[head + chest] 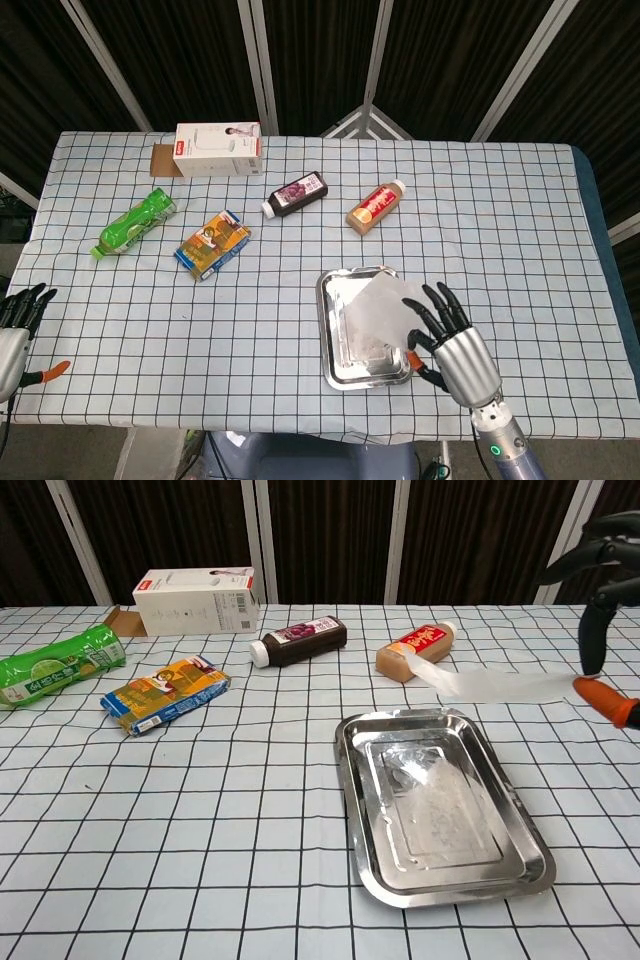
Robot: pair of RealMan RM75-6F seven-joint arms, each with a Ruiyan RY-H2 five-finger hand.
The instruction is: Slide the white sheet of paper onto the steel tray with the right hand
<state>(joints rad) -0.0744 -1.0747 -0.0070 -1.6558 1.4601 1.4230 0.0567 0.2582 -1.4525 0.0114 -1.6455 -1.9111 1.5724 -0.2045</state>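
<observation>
Covering the table, a checked cloth [500, 200] meets dark curtains [180, 60]; right robot hand [450, 340] pinches paper [375, 310].

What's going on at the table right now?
The right hand holds the white sheet of paper lifted off the table, over the steel tray; in the chest view the sheet is clearly in the air, not lying in the tray. The left hand sits at the table's edge, holding nothing.

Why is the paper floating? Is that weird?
A bit. The white sheet of paper isn't lying flat: the right hand holds it up in the air over the steel tray, so the task's slide looks more like a lift.
</observation>
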